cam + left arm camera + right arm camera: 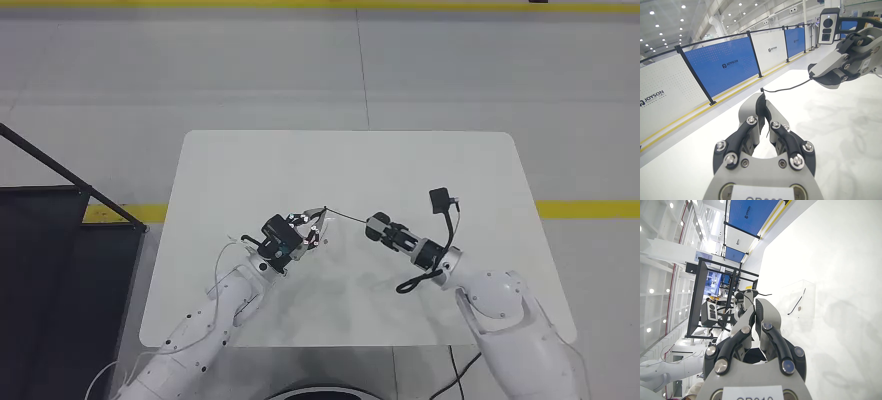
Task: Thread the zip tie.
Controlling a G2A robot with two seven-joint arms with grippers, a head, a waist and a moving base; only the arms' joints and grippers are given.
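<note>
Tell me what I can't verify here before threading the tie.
Left wrist view: the zip tie head, at the left gripper tips, is too small to show whether its slot is threaded.
Left wrist view: the right gripper hides the strap's far end.
Top view: the tie is a hairline, too thin for detail.

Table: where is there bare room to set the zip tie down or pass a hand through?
Crowded: the middle, where the left gripper and right gripper hold the zip tie between them, and the near side under both arms. Bare: the wide strip of table from there to the far edge, both far corners included.
</note>
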